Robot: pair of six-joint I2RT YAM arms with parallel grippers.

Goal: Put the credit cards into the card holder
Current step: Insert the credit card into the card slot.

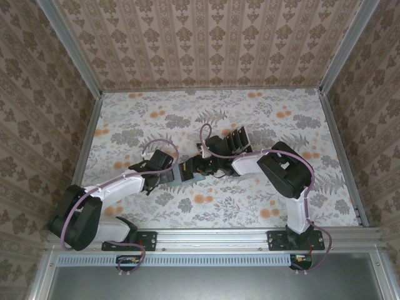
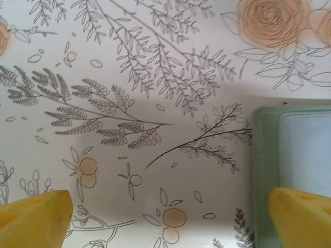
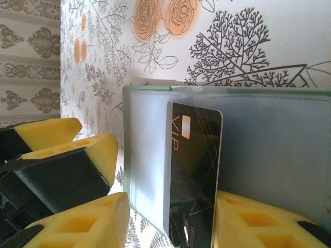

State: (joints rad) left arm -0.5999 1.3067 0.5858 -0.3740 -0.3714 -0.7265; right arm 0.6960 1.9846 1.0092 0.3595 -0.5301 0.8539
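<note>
The grey-green card holder [image 3: 279,139] lies flat on the floral table, with a glossy black credit card [image 3: 194,165] marked VIP resting on it beside a frosted pocket. My right gripper [image 3: 170,222] is open, its yellow fingers on either side of the card; the right finger sits at the card's edge and the left one is clear of it. My left gripper [image 2: 168,222] is open and low over the table, its right finger above the holder's edge [image 2: 266,170]. In the top view both grippers, left [image 1: 174,174] and right [image 1: 199,169], meet at the holder [image 1: 187,173].
A clear plastic rack [image 1: 236,140] with dark cards stands just behind the right gripper. The left gripper's yellow fingers [image 3: 98,150] sit close to the holder's left edge in the right wrist view. Patterned walls enclose the table on three sides.
</note>
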